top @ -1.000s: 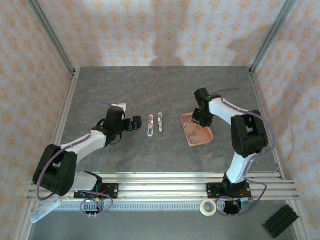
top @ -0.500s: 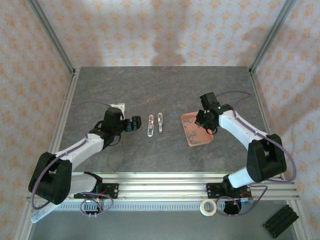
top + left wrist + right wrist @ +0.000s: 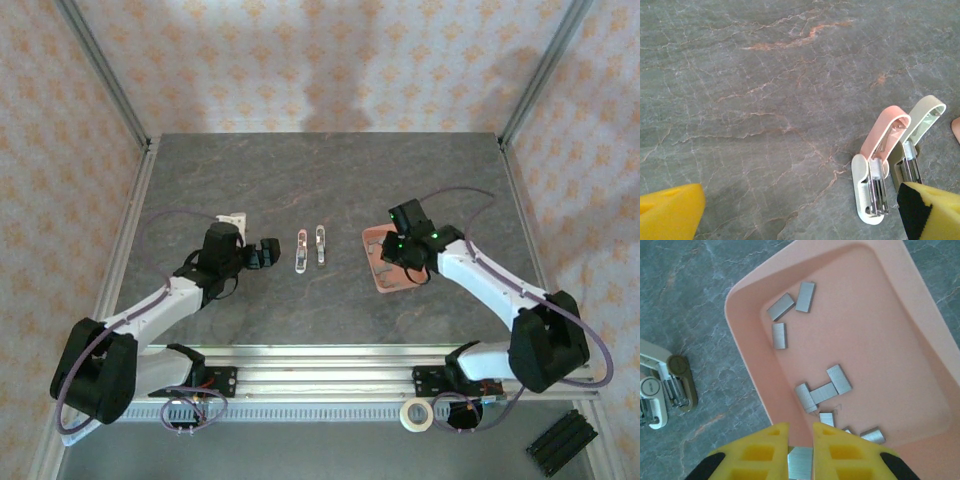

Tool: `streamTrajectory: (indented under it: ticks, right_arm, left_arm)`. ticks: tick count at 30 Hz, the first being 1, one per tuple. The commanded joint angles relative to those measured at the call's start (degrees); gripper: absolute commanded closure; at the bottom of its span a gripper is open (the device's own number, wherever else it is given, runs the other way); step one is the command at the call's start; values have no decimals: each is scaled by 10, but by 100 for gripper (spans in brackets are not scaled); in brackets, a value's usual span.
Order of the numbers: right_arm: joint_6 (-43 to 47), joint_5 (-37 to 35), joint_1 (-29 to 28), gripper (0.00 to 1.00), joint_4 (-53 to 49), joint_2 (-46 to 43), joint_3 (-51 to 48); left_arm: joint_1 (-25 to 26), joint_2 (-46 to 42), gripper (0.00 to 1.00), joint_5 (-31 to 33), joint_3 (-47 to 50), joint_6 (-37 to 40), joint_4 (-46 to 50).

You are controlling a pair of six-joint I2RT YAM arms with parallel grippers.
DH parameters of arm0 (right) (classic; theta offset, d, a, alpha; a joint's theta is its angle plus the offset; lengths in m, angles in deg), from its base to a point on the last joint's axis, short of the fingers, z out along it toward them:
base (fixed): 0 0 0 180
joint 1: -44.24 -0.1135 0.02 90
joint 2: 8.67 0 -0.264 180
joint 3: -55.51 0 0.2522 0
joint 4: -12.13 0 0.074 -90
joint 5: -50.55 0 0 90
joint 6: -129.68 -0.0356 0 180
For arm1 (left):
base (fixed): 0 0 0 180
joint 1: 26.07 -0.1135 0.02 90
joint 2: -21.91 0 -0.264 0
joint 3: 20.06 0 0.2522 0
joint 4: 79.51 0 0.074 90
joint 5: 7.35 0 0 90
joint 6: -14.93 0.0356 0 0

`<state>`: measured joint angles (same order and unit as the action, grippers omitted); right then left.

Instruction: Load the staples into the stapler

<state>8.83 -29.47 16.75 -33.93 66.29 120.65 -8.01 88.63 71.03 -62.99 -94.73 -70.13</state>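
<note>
Two mini staplers lie side by side at mid-table, both hinged open: a pink-lidded stapler (image 3: 301, 250) (image 3: 875, 172) and a pale green-lidded stapler (image 3: 320, 245) (image 3: 916, 137). My left gripper (image 3: 266, 252) (image 3: 800, 222) stands open just left of them, with nothing between its yellow fingers (image 3: 670, 212). Several loose staples (image 3: 822, 389) lie in the salmon-pink tray (image 3: 412, 277) (image 3: 747, 357). My right gripper (image 3: 393, 260) (image 3: 801, 440) hovers over the tray's near-left part, shut on one silvery staple strip (image 3: 801, 462).
A white block (image 3: 236, 215) lies behind the left wrist. Aluminium rails (image 3: 330, 362) run along the table's near edge, with a tape roll (image 3: 416, 413) below them. The staplers' ends (image 3: 662, 387) lie just left of the tray.
The right arm has stretched out, its elbow swinging right and nearer, while its gripper stayed over the tray. The left arm has stretched a little, its gripper still beside the staplers.
</note>
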Motion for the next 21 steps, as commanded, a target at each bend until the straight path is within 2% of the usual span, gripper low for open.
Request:
streamTrajectory:
  ticks: [1, 21]
  right_arm:
    - [2, -19, -13, 83, 30, -25, -15]
    - [1, -55, -114, 83, 99, -21, -29]
  left_arm:
    - [4, -22, 1, 5, 19, -12, -25]
    - [-5, -28, 0, 13, 91, -43, -137]
